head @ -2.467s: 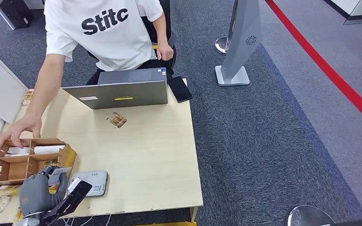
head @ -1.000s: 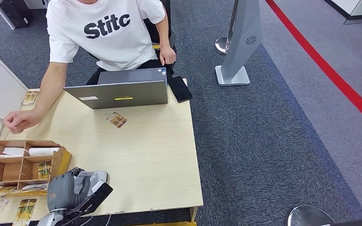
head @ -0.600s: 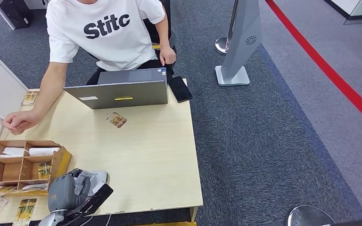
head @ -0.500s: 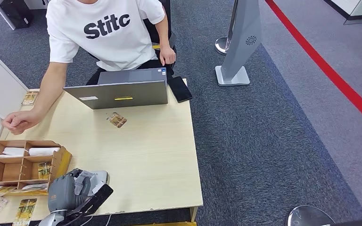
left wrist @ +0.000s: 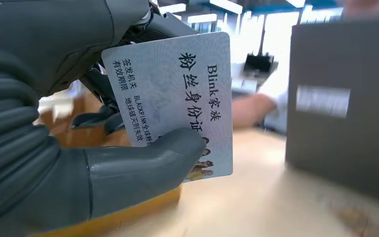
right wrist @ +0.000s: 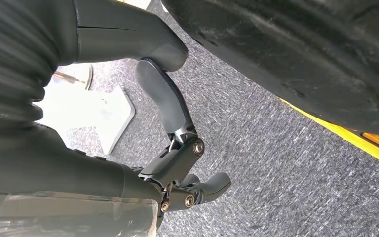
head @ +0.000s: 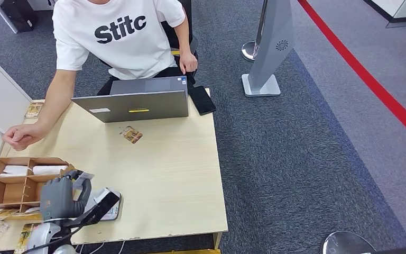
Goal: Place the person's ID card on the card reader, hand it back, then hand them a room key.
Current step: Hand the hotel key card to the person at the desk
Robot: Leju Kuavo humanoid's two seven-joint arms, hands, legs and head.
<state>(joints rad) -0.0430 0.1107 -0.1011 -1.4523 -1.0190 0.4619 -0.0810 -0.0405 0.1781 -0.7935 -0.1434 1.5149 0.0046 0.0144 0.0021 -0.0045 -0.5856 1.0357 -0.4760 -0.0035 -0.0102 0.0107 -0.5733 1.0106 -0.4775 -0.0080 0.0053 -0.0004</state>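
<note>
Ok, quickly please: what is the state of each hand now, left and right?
Left hand: holding the ID card between thumb and fingers.
Right hand: holds nothing, fingers loosely curled but apart, open.

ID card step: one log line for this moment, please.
left hand: holds ID card | card reader: on table, bare | right hand: holds nothing, over carpet

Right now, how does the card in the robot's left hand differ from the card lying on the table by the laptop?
The ID card is pale blue-white with printed text; the loose card is brown-gold. The ID card is pinched upright in the left hand; the loose card lies flat on the table, untouched. Both are small rectangular cards.
</note>
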